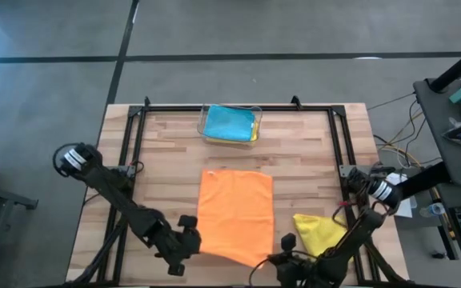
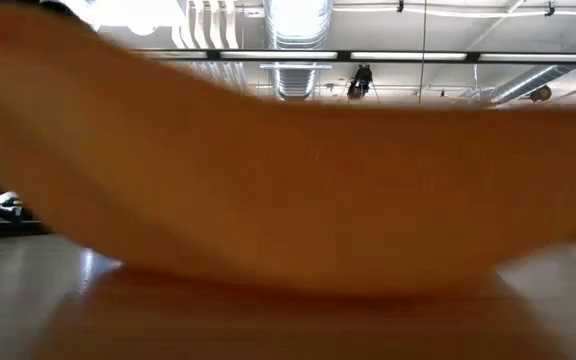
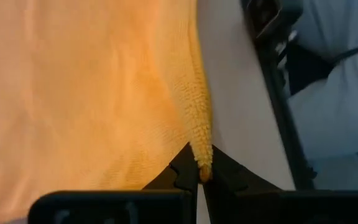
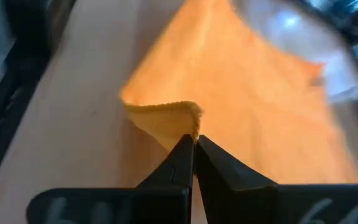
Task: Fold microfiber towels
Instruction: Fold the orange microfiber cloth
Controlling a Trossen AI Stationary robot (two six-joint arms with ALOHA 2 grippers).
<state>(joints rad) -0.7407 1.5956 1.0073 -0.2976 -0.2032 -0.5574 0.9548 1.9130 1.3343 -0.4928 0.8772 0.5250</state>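
Orange towel is spread mid-table, with its near edge lifted off the wood. The left gripper pinches the near left corner and the right gripper pinches the near right one, both clamped tight on the hem. A crumpled yellow towel lies just right of it. A blue towel sits on a yellow one in the clear plastic bin at the far edge.

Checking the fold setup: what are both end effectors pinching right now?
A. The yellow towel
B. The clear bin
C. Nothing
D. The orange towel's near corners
D: the left end effector and the right end effector are each shut on a corner of the orange towel.
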